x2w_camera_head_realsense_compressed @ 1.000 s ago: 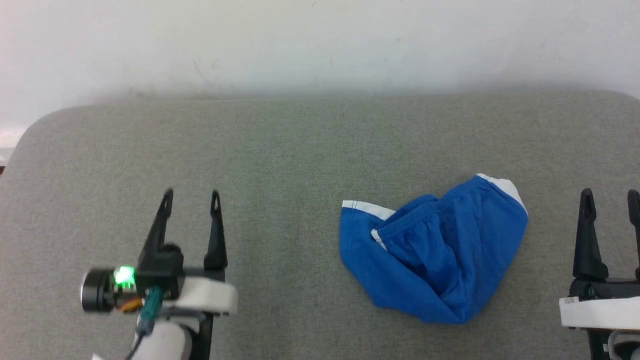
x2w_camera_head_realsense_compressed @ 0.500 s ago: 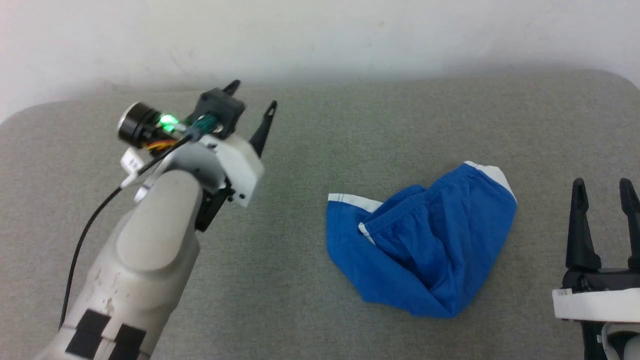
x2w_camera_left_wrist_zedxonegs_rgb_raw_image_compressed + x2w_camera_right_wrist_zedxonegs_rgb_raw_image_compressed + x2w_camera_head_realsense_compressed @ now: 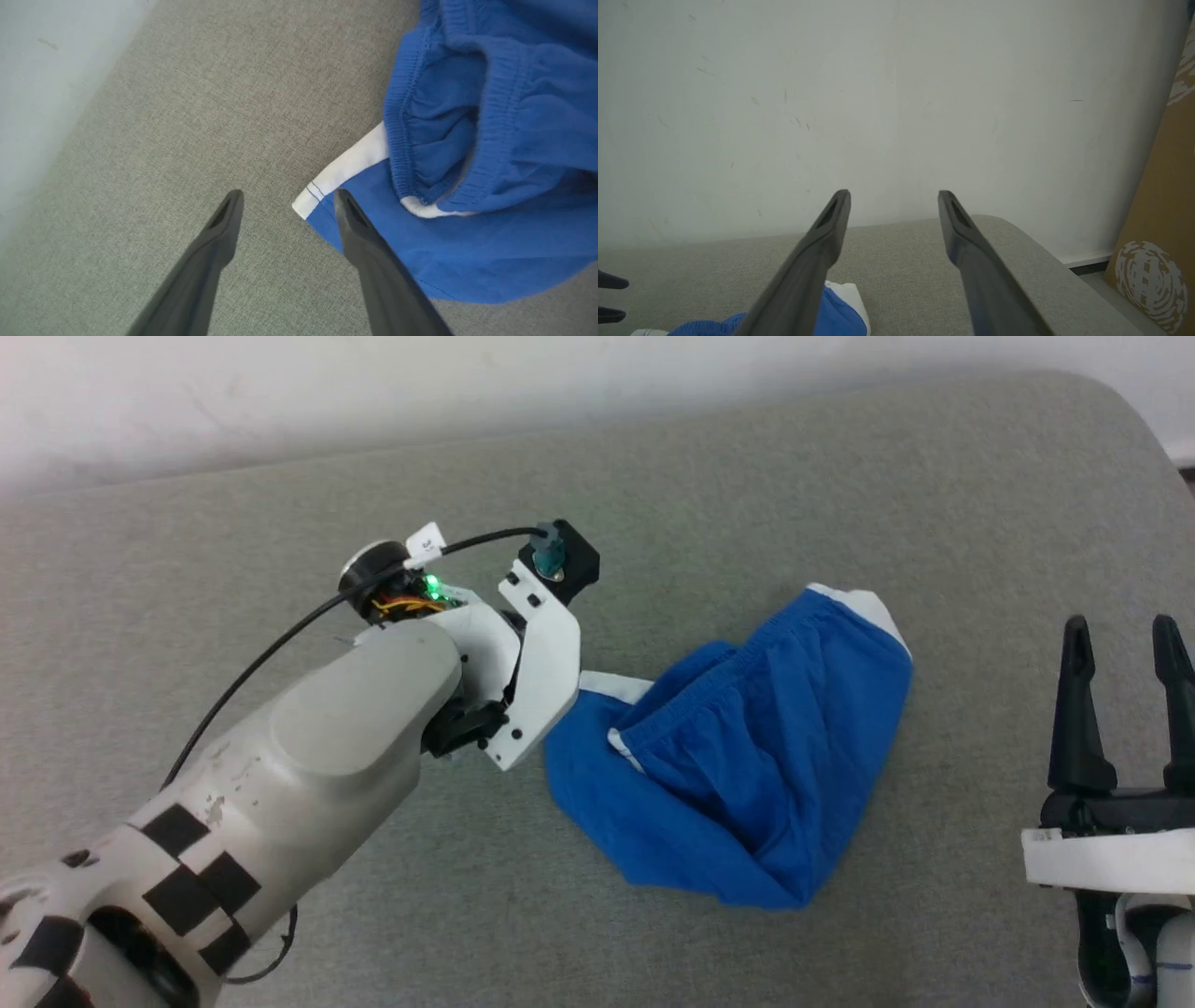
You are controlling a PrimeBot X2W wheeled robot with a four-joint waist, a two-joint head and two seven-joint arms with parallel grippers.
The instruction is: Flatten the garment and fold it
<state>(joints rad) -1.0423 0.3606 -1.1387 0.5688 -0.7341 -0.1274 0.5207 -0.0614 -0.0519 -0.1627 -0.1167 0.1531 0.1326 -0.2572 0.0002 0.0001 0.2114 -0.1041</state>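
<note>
Two grippers are out over the grey cushion [image 3: 280,523], both with fingers spread wide and holding nothing. The left gripper [image 3: 286,195] points down at the shorts [image 3: 747,775], which lie in a crumpled blue heap just ahead of it and off to its right. The white-striped hem corner [image 3: 334,179] sits just beyond the gap between its tips, and one finger [image 3: 373,261] crosses over the blue cloth, though I cannot tell whether it touches. The right gripper [image 3: 1119,625] hangs well apart from the shorts, which lie to its left. To my eye the cloth is thin, light and limp: it should lift with almost no effort, but it will sag, bunch and slide over itself rather than keep any shape. A pinch in the middle would likely catch several layers at once. The hem corner looks like the sound place to take hold, since it lies flat and alone on the cushion. The gathered waistband [image 3: 495,107], further ahead and to the right, is thicker and would give a firmer bite. The cushion looks soft, so a deep pinch may nip it too.
</note>
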